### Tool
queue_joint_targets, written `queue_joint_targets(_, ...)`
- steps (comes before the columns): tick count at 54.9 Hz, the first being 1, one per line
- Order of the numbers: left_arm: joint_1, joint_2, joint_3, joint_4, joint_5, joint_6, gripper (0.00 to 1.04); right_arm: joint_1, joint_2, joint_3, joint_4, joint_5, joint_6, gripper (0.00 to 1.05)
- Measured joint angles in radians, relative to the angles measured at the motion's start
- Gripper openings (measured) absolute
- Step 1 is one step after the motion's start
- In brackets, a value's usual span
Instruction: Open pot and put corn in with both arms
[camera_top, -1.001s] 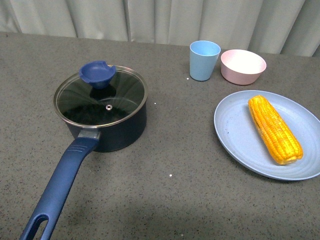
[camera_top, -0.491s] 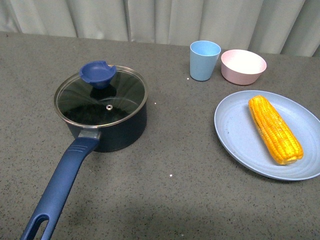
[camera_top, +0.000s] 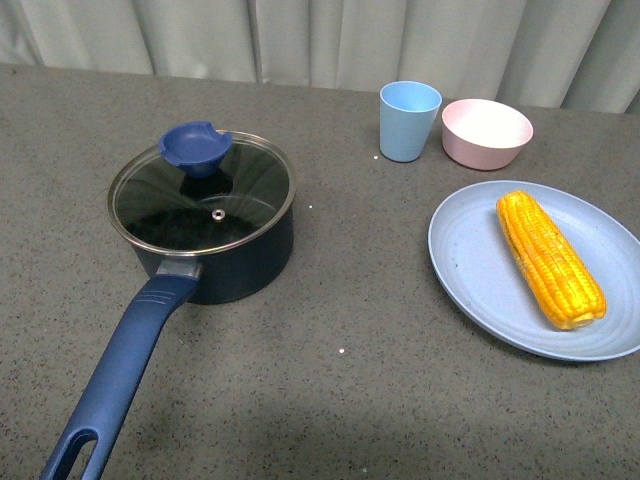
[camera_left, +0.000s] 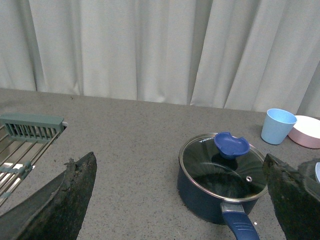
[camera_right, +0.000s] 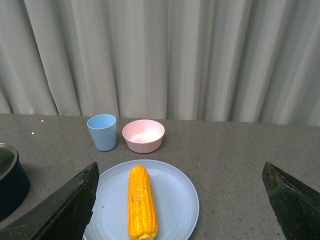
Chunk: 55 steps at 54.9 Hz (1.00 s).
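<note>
The pot (camera_top: 232, 262) sits lidded on grey tabletop (camera_top: 380, 310) before pale curtains (camera_top: 330, 40); left claw (camera_left: 177, 160), right claw (camera_right: 180, 169) both agape.

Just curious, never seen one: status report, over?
Both jaws open, empty. Lid on pot; corn on plate. Cup, bowl beyond plate, not between.

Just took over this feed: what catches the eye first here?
The bright yellow corn, lying on a blue plate at the right, stands out most. At the left sits the dark pot, its glass lid on and its long blue handle pointing toward the camera.
</note>
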<state>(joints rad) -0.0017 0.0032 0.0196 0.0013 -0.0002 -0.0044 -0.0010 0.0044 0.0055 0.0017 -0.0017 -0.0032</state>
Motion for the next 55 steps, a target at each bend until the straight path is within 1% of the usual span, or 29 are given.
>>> queue_joint_targets(55, 0.0, 0.0, 0.0, 0.0, 0.0, 0.0, 0.98, 0.0, 0.0, 0.0, 0.0, 0.0, 0.0, 0.96)
